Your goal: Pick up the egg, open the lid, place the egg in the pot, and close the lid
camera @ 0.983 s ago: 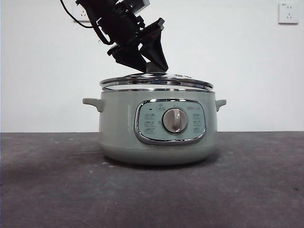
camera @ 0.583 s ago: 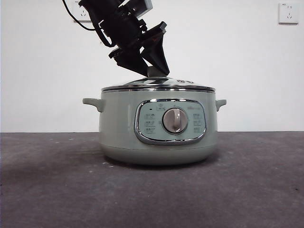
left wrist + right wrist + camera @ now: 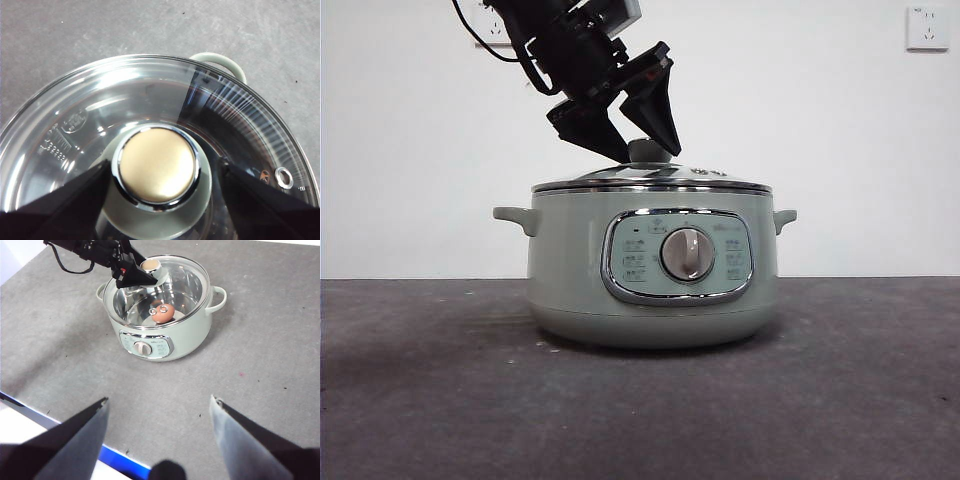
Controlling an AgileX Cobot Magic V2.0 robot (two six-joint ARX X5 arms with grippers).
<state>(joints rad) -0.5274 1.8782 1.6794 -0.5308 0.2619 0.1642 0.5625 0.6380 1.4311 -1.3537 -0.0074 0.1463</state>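
With the lid [image 3: 650,176] seated on the pot [image 3: 650,265] and the egg [image 3: 163,313] visible inside through the glass, I would lift the left gripper [image 3: 637,140] straight up, its jaws spread either side of the knob [image 3: 157,165], holding nothing. That arm slants down from upper left; the right gripper [image 3: 158,407] waits open, well back.

lid [image 3: 650,180] on pot [image 3: 570,270], egg [image 3: 163,313] inside
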